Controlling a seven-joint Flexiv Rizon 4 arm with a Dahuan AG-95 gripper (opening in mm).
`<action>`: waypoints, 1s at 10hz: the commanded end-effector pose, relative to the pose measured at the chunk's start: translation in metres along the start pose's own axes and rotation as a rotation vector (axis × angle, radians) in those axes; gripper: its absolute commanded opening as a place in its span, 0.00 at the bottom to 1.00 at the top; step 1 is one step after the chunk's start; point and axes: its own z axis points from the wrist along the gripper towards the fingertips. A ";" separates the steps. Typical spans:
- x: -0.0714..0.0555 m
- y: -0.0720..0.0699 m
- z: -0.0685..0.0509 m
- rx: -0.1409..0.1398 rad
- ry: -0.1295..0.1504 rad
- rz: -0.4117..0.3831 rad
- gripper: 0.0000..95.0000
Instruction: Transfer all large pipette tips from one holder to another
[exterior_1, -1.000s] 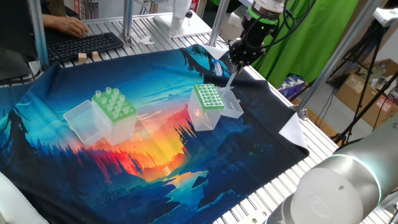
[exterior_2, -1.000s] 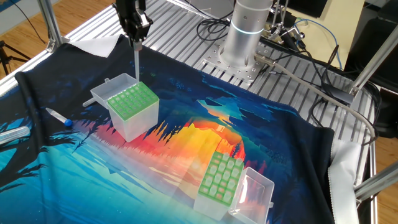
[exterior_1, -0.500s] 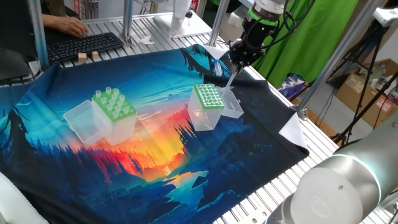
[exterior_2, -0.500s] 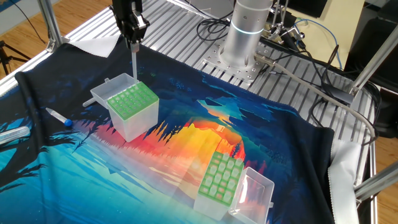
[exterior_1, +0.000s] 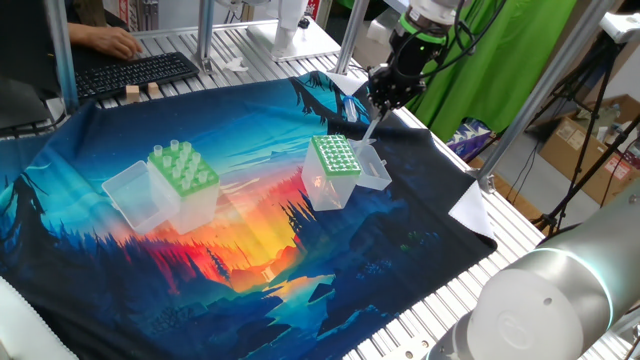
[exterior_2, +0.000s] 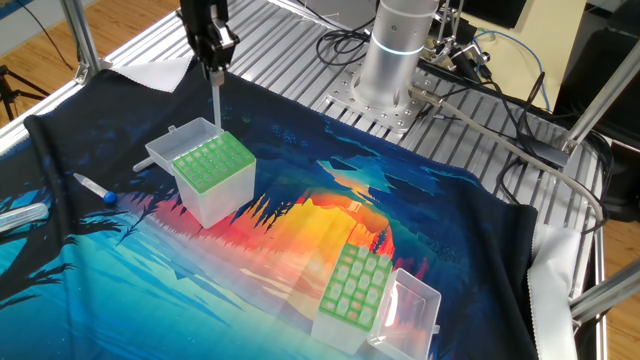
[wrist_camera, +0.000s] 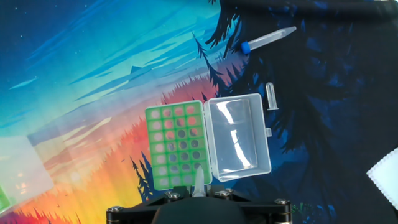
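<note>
Nearest the lens in one fixed view, a pale rounded robot housing fills the lower right corner. Beyond it spreads the printed sunset cloth that covers the table. Left of centre on the cloth stands the wide-holed holder, its light-green top plate carrying several large pipette tips that stand upright, with its clear lid lying open on its left. Further right, at mid-frame, sits the narrower box with the darker-green, finely holed top and its own clear lid folded out on the right. Above that box, toward the upper right, the gripper points downward, its fingers clenched on a single pipette tip that hangs from them, its thin end over the box's far edge and not yet seated in any hole. In the hand view the same tip shows at the bottom centre, over the green plate's lower right corner. Behind the gripper hangs a green curtain, and at the upper left of the frame a person's hand rests at a black keyboard.

In the other fixed view, a blue-capped tube lies on the cloth at the left, apart from both boxes.
</note>
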 end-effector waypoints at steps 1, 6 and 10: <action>0.000 0.000 0.003 -0.003 -0.002 0.000 0.00; -0.002 0.011 0.007 -0.022 0.005 0.048 0.00; -0.003 0.011 0.013 -0.014 0.001 0.045 0.00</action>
